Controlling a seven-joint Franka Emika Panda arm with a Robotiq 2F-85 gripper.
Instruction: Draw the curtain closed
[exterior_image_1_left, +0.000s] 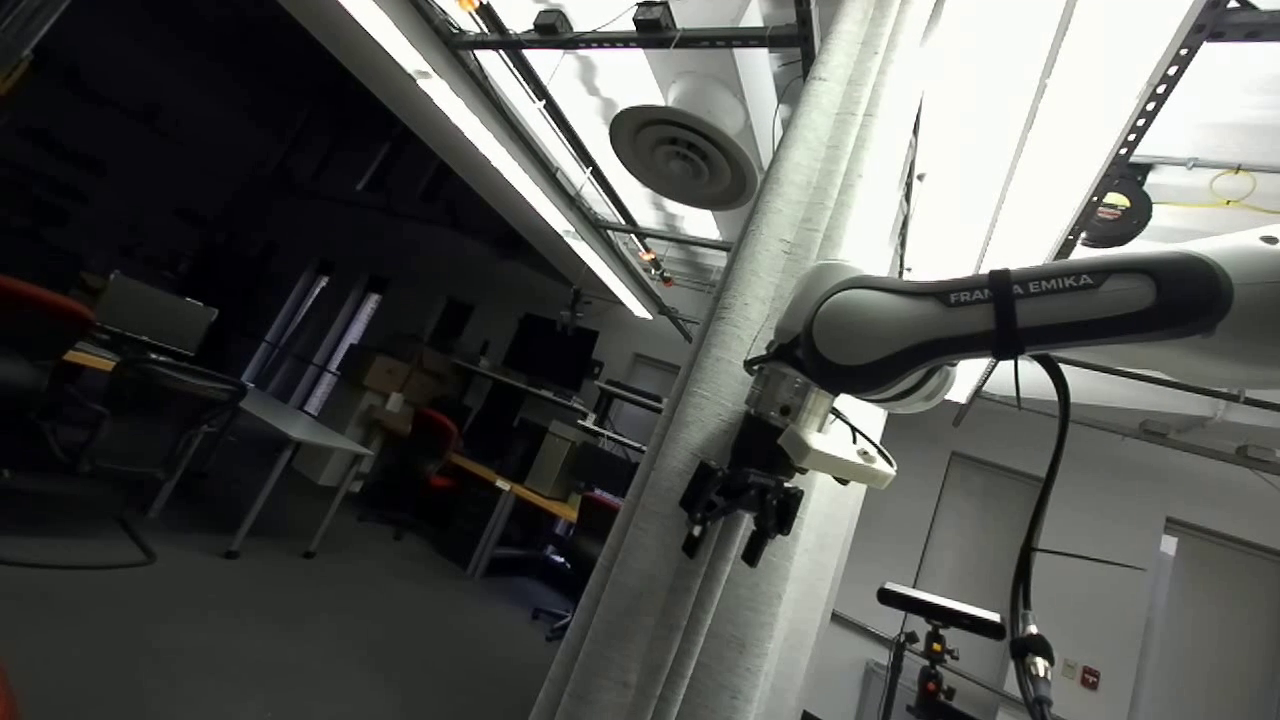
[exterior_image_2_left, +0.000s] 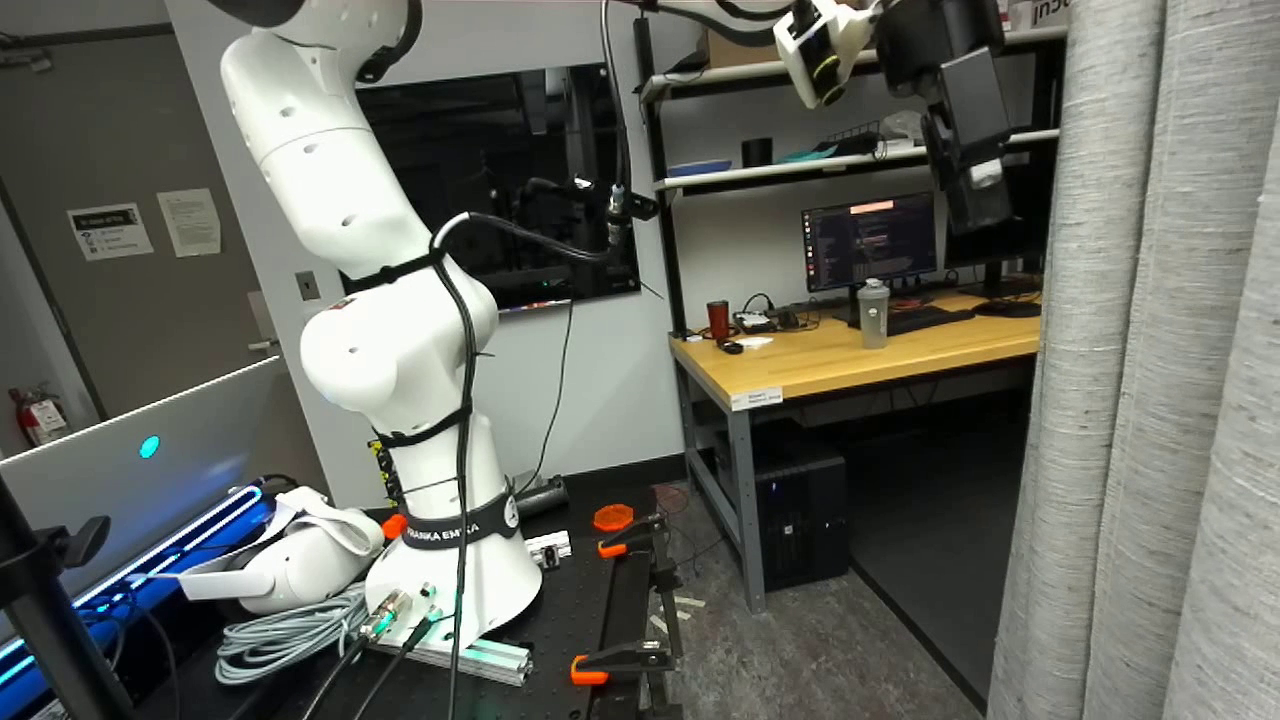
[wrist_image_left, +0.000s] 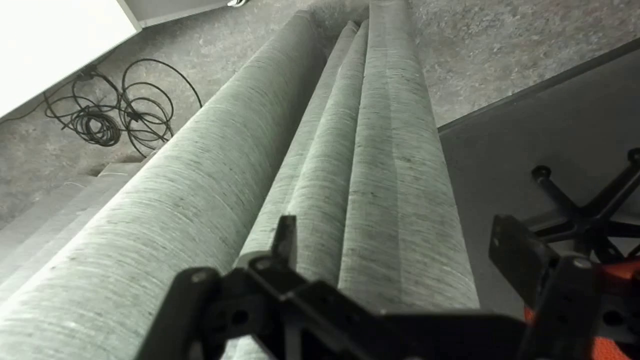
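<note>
curtain (wrist_image_left: 320, 170), streaky woven folds, spread claw (exterior_image_1_left: 722, 549)

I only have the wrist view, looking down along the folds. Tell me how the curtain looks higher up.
Observer: In an exterior view, the curtain runs up past the top edge of the picture, so its upper end is out of sight.
Operator: Noted. Now tell me where the arm comes in.
Observer: In an exterior view, the arm enters from the right edge of the picture and leads to the claw.
Operator: Report any equipment below the arm.
Observer: In an exterior view, a bar-shaped device on a stand shows lower in the picture than the arm; whether it is straight beneath, I can't tell.
</note>
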